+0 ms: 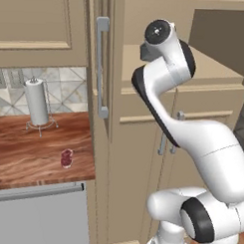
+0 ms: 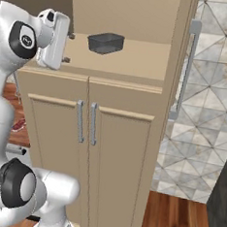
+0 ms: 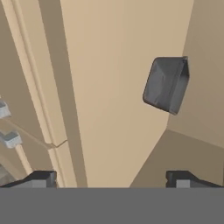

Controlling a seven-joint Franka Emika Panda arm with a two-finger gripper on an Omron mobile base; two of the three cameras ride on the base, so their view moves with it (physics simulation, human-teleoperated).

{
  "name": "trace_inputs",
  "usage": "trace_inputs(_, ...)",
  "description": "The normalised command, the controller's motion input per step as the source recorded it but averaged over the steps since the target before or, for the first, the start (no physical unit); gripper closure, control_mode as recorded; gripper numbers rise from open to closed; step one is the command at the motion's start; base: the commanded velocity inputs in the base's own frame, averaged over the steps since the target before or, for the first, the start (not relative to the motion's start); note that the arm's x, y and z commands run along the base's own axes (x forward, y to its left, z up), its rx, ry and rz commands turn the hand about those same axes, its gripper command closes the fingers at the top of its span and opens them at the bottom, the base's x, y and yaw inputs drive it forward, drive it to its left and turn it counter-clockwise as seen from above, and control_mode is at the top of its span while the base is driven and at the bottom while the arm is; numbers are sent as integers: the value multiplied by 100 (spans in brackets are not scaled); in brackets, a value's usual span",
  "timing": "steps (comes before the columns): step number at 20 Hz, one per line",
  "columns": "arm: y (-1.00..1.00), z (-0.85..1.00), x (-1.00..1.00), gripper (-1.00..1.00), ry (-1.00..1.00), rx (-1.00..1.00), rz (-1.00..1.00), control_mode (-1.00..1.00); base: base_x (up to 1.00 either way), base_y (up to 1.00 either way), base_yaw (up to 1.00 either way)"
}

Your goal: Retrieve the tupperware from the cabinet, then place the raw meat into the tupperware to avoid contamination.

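1. Tupperware (image 2: 106, 42) sits on the open shelf (image 2: 135, 59) of the cabinet (image 2: 117, 150), towards the back, its dark grey walls low and its corners rounded; nothing lies in it.
2. In the hand view the tupperware (image 3: 166, 84) lies ahead and to the right of the fingertips, well apart from them, close to the shelf's back wall.
3. Hand (image 3: 117, 179) is spread wide, its two dark fingertips (image 3: 38, 179) far apart at the bottom of that view, with nothing between them.
4. In the right base view the hand (image 2: 67, 47) hangs at the left end of the shelf, level with the tupperware and short of it, touching nothing.
5. Meat (image 1: 67, 158) lies on the wooden worktop (image 1: 28, 155) left of the cabinet, near the worktop's front edge, a small dark red and pink lump.
6. Paper towel roll (image 1: 37, 102) stands upright on its wire holder farther back on the worktop, near the tiled wall, apart from the meat.
7. Cabinet's upper door (image 1: 102, 68) stands open, edge-on in the left base view, its long grey handle (image 1: 101, 66) facing the camera.
8. Two lower doors below the shelf are shut, their vertical handles (image 2: 85, 122) side by side.
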Motion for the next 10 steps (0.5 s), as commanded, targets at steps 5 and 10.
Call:
trace_inputs(5,-2,-1,26,-100,-2,0,0,-100,0,0,0)
trace_inputs(10,-16,0,24,-100,-6,3,1,-100,0,0,0)
